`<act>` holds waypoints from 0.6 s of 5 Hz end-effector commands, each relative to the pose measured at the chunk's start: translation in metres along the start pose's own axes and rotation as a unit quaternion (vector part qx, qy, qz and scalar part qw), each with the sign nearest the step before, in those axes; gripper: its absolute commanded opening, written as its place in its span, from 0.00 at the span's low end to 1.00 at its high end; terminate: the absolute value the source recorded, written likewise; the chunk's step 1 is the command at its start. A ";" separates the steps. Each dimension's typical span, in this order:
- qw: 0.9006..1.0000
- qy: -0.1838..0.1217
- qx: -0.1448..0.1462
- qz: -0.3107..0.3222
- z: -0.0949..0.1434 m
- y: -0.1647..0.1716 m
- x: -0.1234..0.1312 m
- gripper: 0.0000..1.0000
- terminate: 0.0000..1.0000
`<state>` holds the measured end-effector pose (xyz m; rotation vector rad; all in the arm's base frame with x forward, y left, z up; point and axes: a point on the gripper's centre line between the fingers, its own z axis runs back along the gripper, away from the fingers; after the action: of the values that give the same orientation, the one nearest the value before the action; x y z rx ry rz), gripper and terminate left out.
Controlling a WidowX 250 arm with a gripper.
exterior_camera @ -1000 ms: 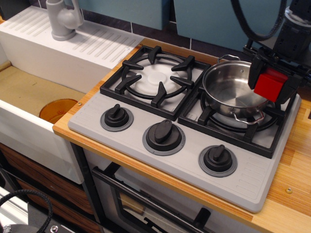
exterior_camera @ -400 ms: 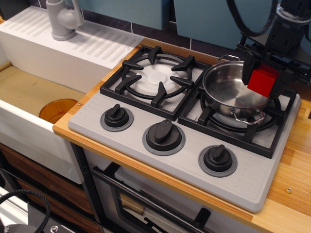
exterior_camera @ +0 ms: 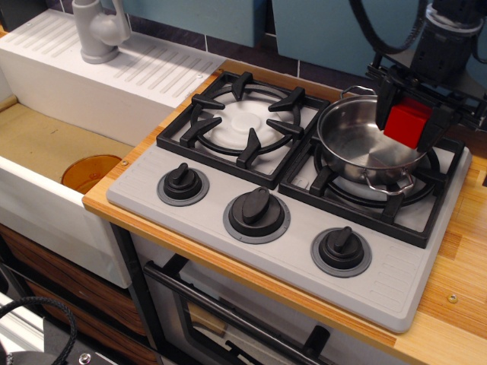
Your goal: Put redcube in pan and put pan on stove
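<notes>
Single raised view, angled down from the front-left onto the stove (exterior_camera: 228, 182)

One redcube (exterior_camera: 407, 124), one pan (exterior_camera: 358, 144), two burners (exterior_camera: 245, 122), three knobs (exterior_camera: 257, 211).

arm: cut off by the top and right edges; only the lower part shows.
pan (exterior_camera: 358, 141): far right rim hidden behind redcube (exterior_camera: 408, 124) and gripper (exterior_camera: 409, 122).
right burner disc: mostly covered by pan.
gripper fingers (exterior_camera: 384, 105): inner faces hidden by redcube.
worktop (exterior_camera: 456, 281): right end cut off.
</notes>
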<state>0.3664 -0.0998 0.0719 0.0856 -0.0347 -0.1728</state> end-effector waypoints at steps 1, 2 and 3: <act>1.000 -0.029 -0.002 0.000 0.016 0.005 0.003 1.00 0.00; 1.000 -0.027 0.001 -0.001 0.019 0.006 0.001 1.00 0.00; 1.000 -0.024 0.007 0.001 0.026 0.005 -0.001 1.00 0.00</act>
<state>0.3570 -0.0931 0.0655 0.1115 0.0126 -0.1711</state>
